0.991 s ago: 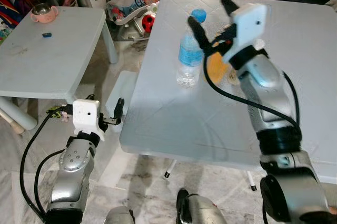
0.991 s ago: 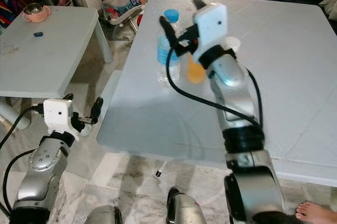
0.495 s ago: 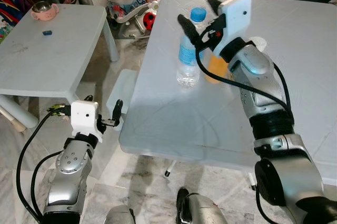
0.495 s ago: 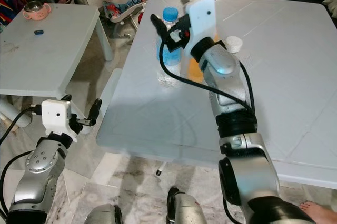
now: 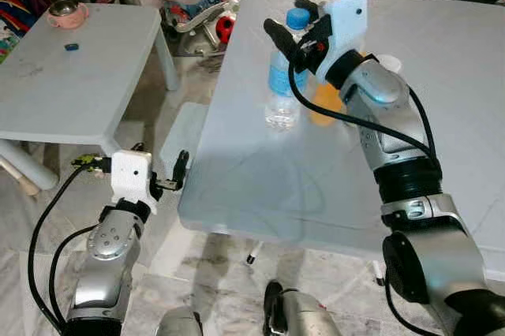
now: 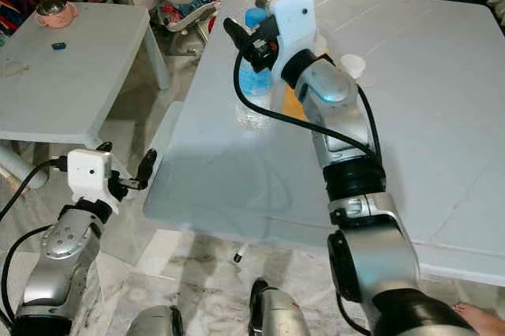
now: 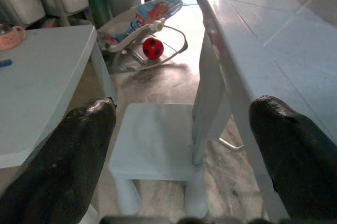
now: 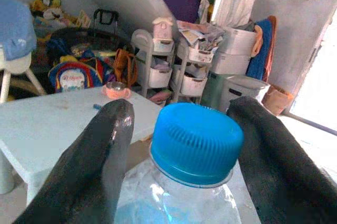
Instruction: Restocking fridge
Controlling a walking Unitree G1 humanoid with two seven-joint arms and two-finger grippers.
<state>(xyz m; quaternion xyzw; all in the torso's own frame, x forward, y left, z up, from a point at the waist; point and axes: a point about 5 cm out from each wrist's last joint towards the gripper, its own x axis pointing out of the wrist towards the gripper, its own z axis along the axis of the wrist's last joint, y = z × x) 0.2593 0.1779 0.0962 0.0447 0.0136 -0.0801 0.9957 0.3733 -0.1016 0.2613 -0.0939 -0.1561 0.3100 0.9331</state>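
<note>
Right tool (image 5: 293,24) sits open at the blue cap of the water bottle (image 5: 282,84), one finger either side, upper centre of frame on the white bench (image 5: 260,178); an orange bottle (image 5: 325,106) stands just beside it. Left tool (image 5: 178,170) hangs open, lower left

Two silver, rounded metal arms end in white box-shaped wrist housings. The right gripper (image 5: 289,24) and left gripper (image 5: 160,172) each have two long black fingers. Black cables loop along both forearms.
</note>
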